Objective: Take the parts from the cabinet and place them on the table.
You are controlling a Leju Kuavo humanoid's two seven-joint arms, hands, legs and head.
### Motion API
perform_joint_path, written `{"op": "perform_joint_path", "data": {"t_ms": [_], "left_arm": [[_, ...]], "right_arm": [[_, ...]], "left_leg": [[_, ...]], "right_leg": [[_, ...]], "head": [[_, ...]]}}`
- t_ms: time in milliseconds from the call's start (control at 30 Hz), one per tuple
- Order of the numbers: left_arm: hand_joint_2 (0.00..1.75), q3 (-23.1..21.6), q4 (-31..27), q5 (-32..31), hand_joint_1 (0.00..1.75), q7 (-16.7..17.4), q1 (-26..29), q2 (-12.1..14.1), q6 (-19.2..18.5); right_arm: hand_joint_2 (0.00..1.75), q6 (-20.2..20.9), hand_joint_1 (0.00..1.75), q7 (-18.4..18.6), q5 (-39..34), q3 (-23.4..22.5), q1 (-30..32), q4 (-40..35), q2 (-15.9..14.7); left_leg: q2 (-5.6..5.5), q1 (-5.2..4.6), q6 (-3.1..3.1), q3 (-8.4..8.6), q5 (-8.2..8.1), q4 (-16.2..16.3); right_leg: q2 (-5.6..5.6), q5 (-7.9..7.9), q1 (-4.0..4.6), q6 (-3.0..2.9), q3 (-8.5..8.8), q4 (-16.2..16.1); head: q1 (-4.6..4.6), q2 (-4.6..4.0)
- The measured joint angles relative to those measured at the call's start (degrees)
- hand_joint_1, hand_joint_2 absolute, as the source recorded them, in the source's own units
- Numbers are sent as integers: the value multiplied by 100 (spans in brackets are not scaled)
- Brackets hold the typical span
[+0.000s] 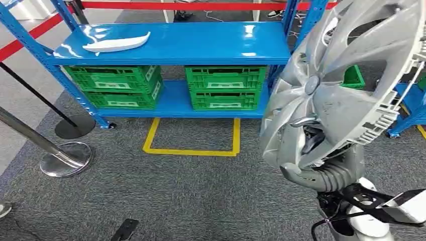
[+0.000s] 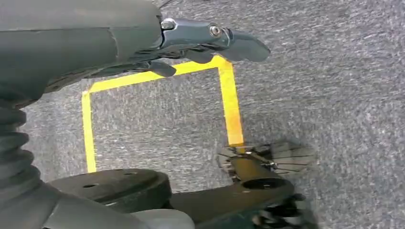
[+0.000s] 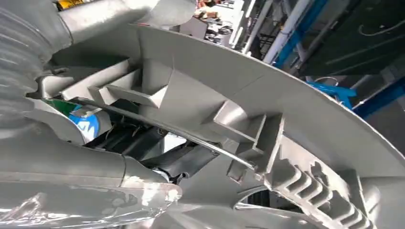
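Observation:
A large silver wheel cover (image 1: 346, 75) is raised close in front of me on the right, hiding part of the blue cabinet (image 1: 201, 42). My right hand (image 1: 309, 138) grips it from behind, with dark fingers reaching through its spokes. In the right wrist view, the cover's ribbed back (image 3: 286, 109) lies against my right hand (image 3: 86, 167). A white curved part (image 1: 116, 43) lies on the cabinet's top shelf at the left. My left hand (image 2: 191, 43) hangs over the carpet, holding nothing, its fingers stretched out.
Four green crates (image 1: 118, 85) (image 1: 226, 88) sit on the cabinet's lower shelf. A yellow taped square (image 1: 191, 150) marks the grey carpet before it. Stanchion bases (image 1: 65, 158) (image 1: 75, 125) stand at the left, with red barrier tape (image 1: 201, 6) behind. Another blue rack (image 1: 409, 108) stands at the right.

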Motion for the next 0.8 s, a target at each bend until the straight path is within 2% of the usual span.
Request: {"op": "perform_joint_path", "data": {"t_ms": [33,67,100,167,200,233,267,333,367,400,433,467,500,533,567,600,633,700,733,767,800], "left_arm": [[175,-2,0,0,0,0,4,0,0],[175,-2,0,0,0,2,6,0,-2],[175,-2,0,0,0,2,5,0,-2],[175,-7,0,0,0,0,-1,0,-4],[175,-9,0,0,0,0,-5,2,-9],[175,-9,0,4,0,2,-14,2,-32],[175,-7,0,45,0,2,-27,-2,-63],[175,-4,0,79,0,9,-27,-9,-107],[175,-2,0,101,0,11,-5,0,-109],[175,0,0,103,0,13,11,-9,-116],[175,4,0,105,0,13,11,-9,-125],[175,4,0,103,0,13,8,-9,-125],[175,4,0,103,0,13,6,-11,-140],[175,7,0,103,0,13,8,-15,-140],[175,7,0,105,0,13,15,-15,-140],[175,7,0,105,0,13,23,-13,-142],[175,7,0,105,0,13,26,-13,-144],[175,7,0,109,0,13,27,-22,-151],[175,7,0,109,0,13,25,-26,-153],[175,7,0,109,0,13,22,-22,-155],[175,7,0,109,0,13,21,-20,-153]], "right_arm": [[175,-2,175,-2,0,2,0,0,0],[175,-7,175,0,0,7,5,0,0],[175,-9,175,0,0,9,11,0,0],[175,-9,175,0,-2,9,9,0,0],[175,-11,175,0,-7,9,6,-4,0],[175,-13,175,0,-9,9,3,-11,0],[175,-17,175,-6,-11,9,-9,-13,0],[175,-17,175,-9,-13,13,-22,-13,0],[175,-17,175,-9,-15,17,-19,-13,0],[175,-15,175,-9,-15,20,-19,-13,-2],[175,-13,175,-9,-15,24,-19,-15,-2],[175,-13,175,-9,-15,31,-26,-15,-2],[175,-15,175,-9,-15,35,-25,-15,-4],[175,-13,175,-9,-15,39,-22,-15,-4],[175,-13,175,-9,-15,44,-17,-15,-4],[175,-13,175,-9,-17,44,-9,-15,-7],[175,-15,175,-9,-17,46,-7,-15,-7],[175,-15,175,-9,-17,46,-13,-15,-7],[175,-13,175,-9,-15,50,-23,-17,-7],[175,-13,175,-7,-15,55,-34,-20,-7],[175,-13,175,-11,-17,59,-34,-31,-7]], "left_leg": [[0,-3,-6,-190,-214,483],[0,-4,-2,-279,-283,737],[0,-5,7,-223,-217,706],[0,-11,58,163,114,93],[-1,-25,107,513,326,-476],[0,-47,156,769,385,-862],[1,-53,163,821,346,-1071],[-3,-73,182,766,376,-1022],[-5,-86,212,762,396,-1024],[4,-45,259,764,445,-1083],[6,-33,285,752,468,-1082],[5,-26,306,736,482,-1082],[6,-26,320,713,499,-1081],[6,-26,323,688,520,-1079],[7,-27,321,665,536,-1077],[7,-28,316,645,555,-1077],[7,-28,309,635,567,-1076],[4,-22,282,633,588,-1075],[2,-21,263,635,598,-1072],[0,-58,229,606,609,-1057],[-2,-58,192,567,640,-1042]], "right_leg": [[-1,25,7,-13,-44,1],[0,49,16,-11,-80,2],[3,72,22,-9,-107,2],[8,111,35,14,-148,3],[11,129,38,39,-158,3],[9,145,33,64,-161,4],[7,150,81,88,-204,50],[-9,196,59,146,-232,31],[-10,223,46,186,-223,3],[-6,225,55,211,-233,11],[-9,97,47,245,-324,107],[-14,-102,44,275,-400,342],[-15,-397,31,306,-592,853],[-14,-620,32,321,-790,1357],[-15,-738,32,330,-921,1699],[-14,-726,32,336,-941,1802],[-15,-605,32,332,-818,1635],[-19,-148,29,312,-203,601],[-25,-56,26,307,70,123],[-17,-143,53,286,133,-15],[2,-84,53,199,119,-5]], "head": [[4,0],[0,0],[2,0],[2,0],[2,0],[0,0],[2,0],[4,0],[11,0],[-9,0],[15,0],[48,0],[50,0],[50,0],[52,0],[48,0],[48,0],[48,0],[50,0],[52,0],[31,0]]}}
